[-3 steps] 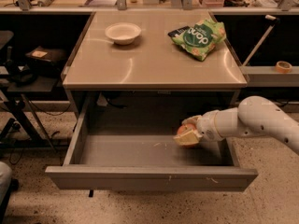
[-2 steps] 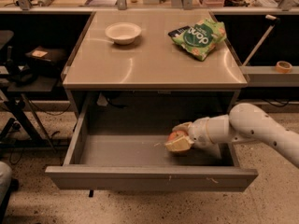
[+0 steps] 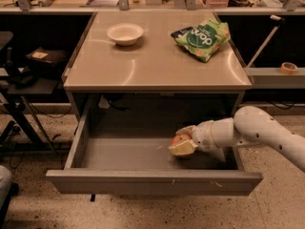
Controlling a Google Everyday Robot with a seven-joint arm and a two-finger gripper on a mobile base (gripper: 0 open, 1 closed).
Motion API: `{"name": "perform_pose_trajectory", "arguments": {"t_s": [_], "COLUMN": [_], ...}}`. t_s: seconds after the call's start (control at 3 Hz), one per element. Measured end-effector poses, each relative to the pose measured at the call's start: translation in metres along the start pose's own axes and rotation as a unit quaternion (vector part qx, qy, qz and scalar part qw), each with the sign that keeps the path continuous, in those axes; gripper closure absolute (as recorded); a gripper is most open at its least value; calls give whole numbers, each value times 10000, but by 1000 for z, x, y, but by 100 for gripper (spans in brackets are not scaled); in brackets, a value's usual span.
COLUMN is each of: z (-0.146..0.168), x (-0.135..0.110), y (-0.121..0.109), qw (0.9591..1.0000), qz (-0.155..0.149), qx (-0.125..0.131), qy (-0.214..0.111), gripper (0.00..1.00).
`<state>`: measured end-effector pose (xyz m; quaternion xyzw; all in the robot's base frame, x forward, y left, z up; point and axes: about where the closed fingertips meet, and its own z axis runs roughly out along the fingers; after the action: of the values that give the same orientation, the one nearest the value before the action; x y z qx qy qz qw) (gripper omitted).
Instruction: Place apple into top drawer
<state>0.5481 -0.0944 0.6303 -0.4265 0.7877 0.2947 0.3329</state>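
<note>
The top drawer is pulled open under the table, a wide shallow grey tray. My gripper reaches in from the right on a white arm and sits low inside the drawer, right of its middle. Its fingers are opening around the apple, a small red-orange ball that shows between the pale fingers, just above or on the drawer floor; I cannot tell whether it touches.
A white bowl and a green snack bag lie on the table top. A tape roll lies on a shelf at the right. Dark shelves and cables stand at the left.
My gripper with the apple has moved left and a little lower inside the drawer. The drawer, bowl and bag have not moved.
</note>
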Motion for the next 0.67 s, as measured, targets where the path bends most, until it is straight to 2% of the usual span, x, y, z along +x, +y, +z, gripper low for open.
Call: {"name": "perform_pose_trajectory", "arguments": {"t_s": [0.67], "z": [0], "x": [0], "y": [0], "qw": [10000], "qz": [0], "qx": [-1], "qy": [0], "gripper": [12]}}
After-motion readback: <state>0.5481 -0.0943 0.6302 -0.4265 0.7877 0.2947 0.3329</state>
